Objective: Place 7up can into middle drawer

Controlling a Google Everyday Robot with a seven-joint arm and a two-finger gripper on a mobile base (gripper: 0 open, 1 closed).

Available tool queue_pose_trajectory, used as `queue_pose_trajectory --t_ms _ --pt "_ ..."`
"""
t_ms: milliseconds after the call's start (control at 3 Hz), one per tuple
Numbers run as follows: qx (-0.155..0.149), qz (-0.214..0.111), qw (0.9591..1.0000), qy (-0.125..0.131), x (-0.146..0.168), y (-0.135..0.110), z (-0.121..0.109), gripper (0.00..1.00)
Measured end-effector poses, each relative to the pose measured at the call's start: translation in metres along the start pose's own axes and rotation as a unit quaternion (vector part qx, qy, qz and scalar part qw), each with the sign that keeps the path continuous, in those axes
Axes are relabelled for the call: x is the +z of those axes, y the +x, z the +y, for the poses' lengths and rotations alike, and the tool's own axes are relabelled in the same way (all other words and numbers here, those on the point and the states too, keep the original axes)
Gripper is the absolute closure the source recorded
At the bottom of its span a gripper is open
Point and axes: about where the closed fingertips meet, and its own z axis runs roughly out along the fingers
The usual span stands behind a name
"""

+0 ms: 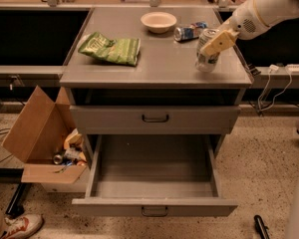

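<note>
The 7up can (206, 59), silvery-white with green markings, is near the right front corner of the cabinet top (154, 66), tilted slightly. My gripper (214, 45) reaches in from the upper right, and its yellowish fingers (220, 40) are closed around the can's upper part. Whether the can's base still touches the top I cannot tell. The middle drawer (154, 203) is pulled wide open below, and it is empty. Its dark bar handle faces forward. The like drawer above it (155, 118) is shut.
On the cabinet top are a green chip bag (111, 48), a white bowl (158, 21) and a blue-and-silver can (189, 32) lying on its side behind the gripper. An open cardboard box (37, 133) of scraps stands on the floor at left. A shoe (15, 226) is at bottom left.
</note>
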Motion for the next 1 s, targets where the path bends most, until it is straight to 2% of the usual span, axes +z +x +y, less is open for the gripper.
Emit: queue_pose_trajectory --t_ms 333,667,1000 --pt "-0.026 -0.008 0.9991 -0.034 -0.039 0.001 0.060 1.00" --pt "-0.038 -0.009 0.9946 -0.096 -0.026 0.014 0.095 1.00" --pt "-0.038 -0.008 0.9945 -0.097 -0.025 0.015 0.095 1.00"
